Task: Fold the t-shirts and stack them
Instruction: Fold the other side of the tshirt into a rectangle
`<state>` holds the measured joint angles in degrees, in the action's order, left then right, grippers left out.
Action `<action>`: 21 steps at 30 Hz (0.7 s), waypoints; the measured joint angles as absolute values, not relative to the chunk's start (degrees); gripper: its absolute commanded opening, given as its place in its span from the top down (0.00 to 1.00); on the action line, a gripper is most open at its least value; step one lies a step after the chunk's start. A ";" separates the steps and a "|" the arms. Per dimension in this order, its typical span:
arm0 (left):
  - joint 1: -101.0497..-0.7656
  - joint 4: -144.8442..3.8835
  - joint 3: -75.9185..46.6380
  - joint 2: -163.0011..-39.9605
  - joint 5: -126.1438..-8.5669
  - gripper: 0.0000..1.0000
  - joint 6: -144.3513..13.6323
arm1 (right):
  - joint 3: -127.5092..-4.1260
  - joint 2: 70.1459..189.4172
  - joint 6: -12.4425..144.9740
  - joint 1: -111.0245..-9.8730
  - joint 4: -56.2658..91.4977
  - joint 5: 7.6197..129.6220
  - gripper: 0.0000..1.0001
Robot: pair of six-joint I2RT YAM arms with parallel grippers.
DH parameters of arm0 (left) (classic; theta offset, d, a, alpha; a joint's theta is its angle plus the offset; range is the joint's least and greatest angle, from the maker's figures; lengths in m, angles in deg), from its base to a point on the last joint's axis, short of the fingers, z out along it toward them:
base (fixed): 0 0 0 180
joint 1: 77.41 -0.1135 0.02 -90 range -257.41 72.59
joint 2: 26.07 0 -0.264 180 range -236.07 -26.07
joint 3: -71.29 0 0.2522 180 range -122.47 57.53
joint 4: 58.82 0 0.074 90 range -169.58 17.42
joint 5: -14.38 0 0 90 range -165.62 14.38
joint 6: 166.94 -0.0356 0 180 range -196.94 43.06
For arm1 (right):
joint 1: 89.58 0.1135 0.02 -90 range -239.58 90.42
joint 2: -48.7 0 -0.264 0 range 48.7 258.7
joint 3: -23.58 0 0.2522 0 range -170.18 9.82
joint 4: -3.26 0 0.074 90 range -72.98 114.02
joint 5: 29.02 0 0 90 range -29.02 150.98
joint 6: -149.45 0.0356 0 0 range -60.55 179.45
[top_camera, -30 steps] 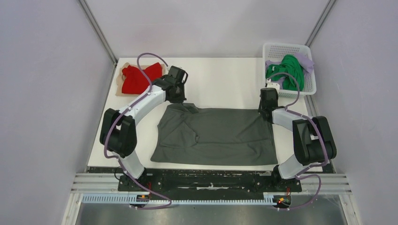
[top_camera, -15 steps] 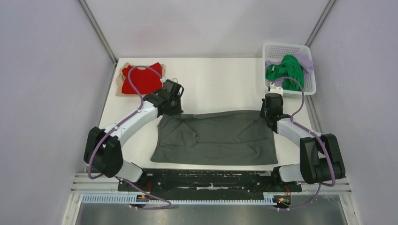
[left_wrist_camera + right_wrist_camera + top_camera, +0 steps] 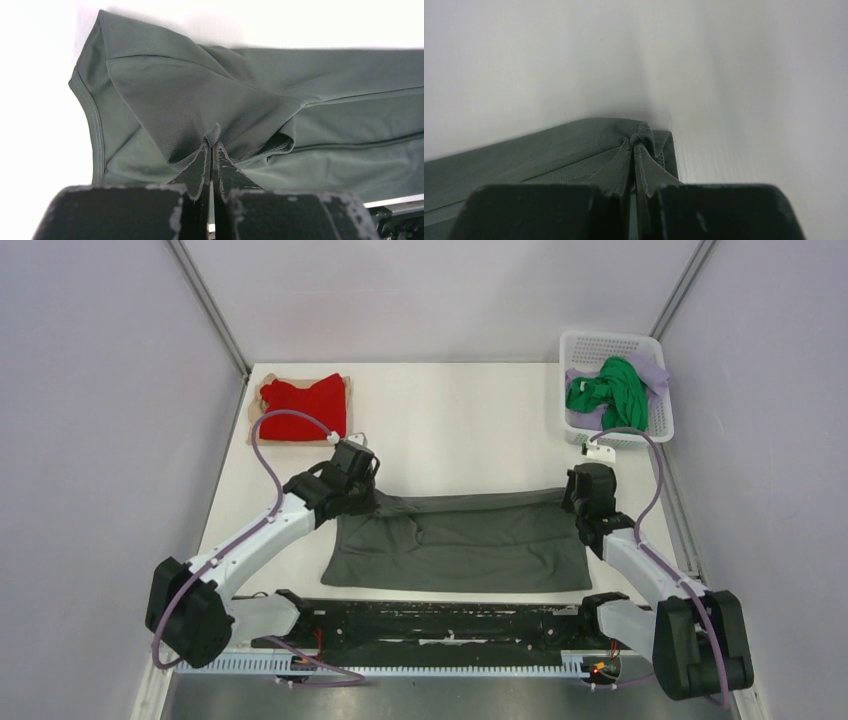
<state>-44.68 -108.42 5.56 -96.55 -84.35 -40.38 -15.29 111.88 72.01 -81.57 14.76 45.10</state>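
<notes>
The dark grey t-shirt (image 3: pixel 460 540) lies spread on the white table near the front edge, its far edge lifted and folded toward me. My left gripper (image 3: pixel 372 496) is shut on the shirt's far left part, a pinch of cloth (image 3: pixel 212 136) between its fingertips. My right gripper (image 3: pixel 577 505) is shut on the shirt's far right corner (image 3: pixel 640 131). A folded red t-shirt (image 3: pixel 303 408) lies at the back left. The bright green t-shirt (image 3: pixel 607 390) and the pale lavender t-shirt (image 3: pixel 652 371) are bunched in the white basket.
The white mesh basket (image 3: pixel 658 425) stands at the back right corner. A tan sheet (image 3: pixel 254 420) lies under the red shirt. Bare table (image 3: pixel 460 425) spans the back middle. Grey walls enclose the table on three sides.
Both grippers have pulled the shirt's far edge toward the near edge of the table, so the shirt looks shorter front to back. The arms have drawn back toward me.
</notes>
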 measured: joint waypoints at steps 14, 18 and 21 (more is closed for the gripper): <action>-42.38 -109.34 19.77 -84.71 -82.29 0.66 -34.15 | -8.53 102.28 73.71 -81.57 21.14 46.87 0.48; -42.16 -111.63 23.49 -81.54 -80.09 0.36 -32.30 | -8.44 96.97 77.56 -81.46 28.64 45.01 0.19; -42.01 -115.85 24.80 -76.79 -79.06 0.01 -30.72 | -8.69 89.69 79.99 -81.43 34.01 42.89 0.02</action>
<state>-42.01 -115.85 24.80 -76.79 -79.06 -30.72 -8.69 89.69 79.99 -81.43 34.01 42.89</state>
